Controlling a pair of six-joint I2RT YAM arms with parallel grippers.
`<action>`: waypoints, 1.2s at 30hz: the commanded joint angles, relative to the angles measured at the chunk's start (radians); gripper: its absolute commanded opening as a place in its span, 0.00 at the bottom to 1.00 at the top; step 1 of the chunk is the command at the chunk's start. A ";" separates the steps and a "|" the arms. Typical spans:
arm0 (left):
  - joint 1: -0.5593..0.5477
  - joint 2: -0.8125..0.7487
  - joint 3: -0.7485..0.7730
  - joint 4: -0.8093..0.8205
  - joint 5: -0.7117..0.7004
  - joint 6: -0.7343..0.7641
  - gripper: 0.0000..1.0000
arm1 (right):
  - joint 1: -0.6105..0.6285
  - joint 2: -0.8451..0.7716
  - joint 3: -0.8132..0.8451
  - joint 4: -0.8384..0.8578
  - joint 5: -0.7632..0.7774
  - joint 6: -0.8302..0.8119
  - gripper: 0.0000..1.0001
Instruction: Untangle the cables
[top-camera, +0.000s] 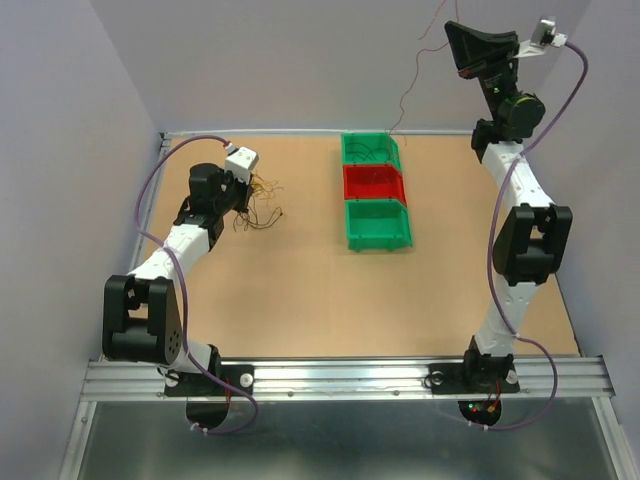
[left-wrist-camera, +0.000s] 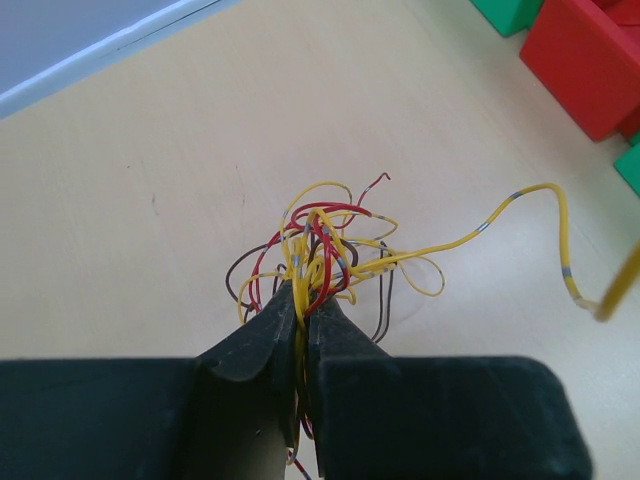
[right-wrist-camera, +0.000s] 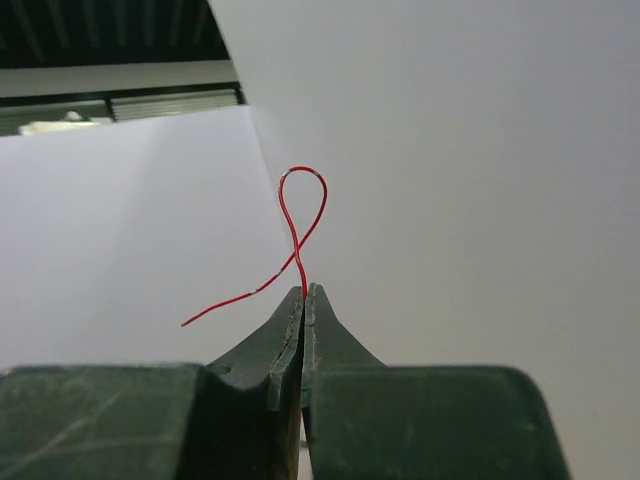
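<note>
End effector, left (left-wrist-camera: 303, 290): fingers nearly pressed together, pinching several strands at the near side of the cable tangle (left-wrist-camera: 315, 250). The tangle is yellow, red and dark brown, and it is held up off the table (top-camera: 300, 300) just ahead of the fingertips.

- Near edge: a metal rail (top-camera: 340, 375) carries both arm bases. Beyond it the table is bare board between the two arms, the widest open room in view.
- Left side: the tangle hangs over the left rear part of the table, near the left edge strip (left-wrist-camera: 100, 55) but apart from it. One long yellow strand (left-wrist-camera: 470, 235) runs out of the tangle to the right, lifted off the board. It points toward the bins and stops well short of them.
- Centre rear: three bins stand in a touching row running away from the arms. Order is near green bin (top-camera: 380, 240), red bin (top-camera: 373, 197), far green bin (top-camera: 345, 150). Thin strands lie in the far green and the red one. The far bin's back wall is just beside the table's rear edge.
- Right rear, raised: right end effector (right-wrist-camera: 304, 292), fingers pressed together on a single red wire (right-wrist-camera: 297, 252). It is held high in front of the back wall. The wire loops above the fingertips, and in the top view it hangs down toward the far green bin. I cannot tell whether its lower end touches the rim.
</note>
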 joint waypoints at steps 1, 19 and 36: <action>-0.005 -0.044 -0.005 0.035 -0.016 0.011 0.15 | 0.067 0.057 0.030 -0.092 -0.008 -0.103 0.01; -0.023 -0.110 -0.031 0.032 -0.013 0.014 0.16 | 0.277 -0.074 -0.398 -0.154 0.170 -0.572 0.01; -0.049 -0.081 -0.026 0.027 -0.048 0.031 0.16 | 0.335 -0.131 -0.907 -0.062 0.472 -0.812 0.01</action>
